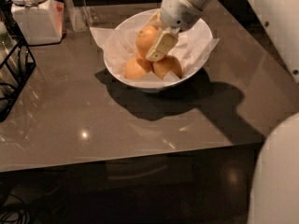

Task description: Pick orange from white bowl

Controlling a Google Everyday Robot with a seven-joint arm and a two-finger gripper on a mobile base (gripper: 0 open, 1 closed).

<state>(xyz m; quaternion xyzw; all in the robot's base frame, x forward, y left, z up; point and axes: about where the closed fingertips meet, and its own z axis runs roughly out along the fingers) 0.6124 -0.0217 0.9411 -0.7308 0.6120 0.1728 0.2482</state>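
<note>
Camera view, counts first: 3 fruits, 1 bowl, 1 jar, 1 rack, 1 gripper.

The orange point(144, 38), the biggest & deepest in colour, sits highest in the white bowl point(122, 76), toward its back. It rests above the 2 smaller oranges point(137, 69), which lie side by side at the front & touch each other. A crinkled paper liner point(198, 48) covers the inside of the bowl, w/ corners sticking out past the rim at frame left & right.

The gripper point(156, 43) reaches down into the bowl from the white arm point(187, 3) at top centre. Its near finger lies flat against the orange's right side. The far finger is mostly hidden behind the fruit, so the jaws appear to be pinching the orange, though I can't see both contact pts.

The tabletop point(140, 134) is grey-brown & glossy, w/ small light reflections & a dark shadow spreading from under the bowl. At top left stands a white lidded jar point(35, 15), well apart from the bowl. A black wire rack point(14, 73) sits at the left edge.

The white robot body point(278, 176) fills the lower right corner. Below the table edge is a dark floor point(154, 195), w/ cables point(14, 209) at bottom left.
</note>
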